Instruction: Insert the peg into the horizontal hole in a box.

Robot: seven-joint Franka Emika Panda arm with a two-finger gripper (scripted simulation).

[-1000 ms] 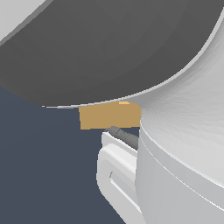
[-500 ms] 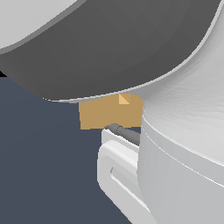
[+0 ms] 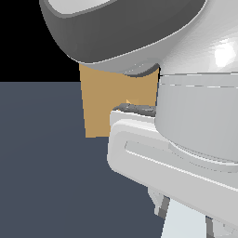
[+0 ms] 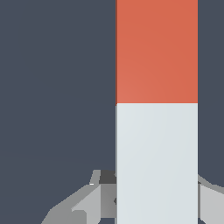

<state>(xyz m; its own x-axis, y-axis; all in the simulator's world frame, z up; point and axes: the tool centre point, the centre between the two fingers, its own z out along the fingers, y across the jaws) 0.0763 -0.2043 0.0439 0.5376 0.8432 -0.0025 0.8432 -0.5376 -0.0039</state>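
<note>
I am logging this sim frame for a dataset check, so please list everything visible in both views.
box: one, tan-brown, behind the arm in the exterior view, partly hidden; its hole is not clearly visible.
peg: one, half orange-red, half pale grey-white, fills the wrist view; a pale sliver shows low in the exterior view.
floor: one, dark blue-grey, beneath everything.
arm: one, white and dark grey, fills the exterior view's top and right.
gripper: one, grey, its jaws either side of the peg's pale half.

The arm's grey shell has lifted, baring far more of the box [image 3: 104,104], seemingly
</note>
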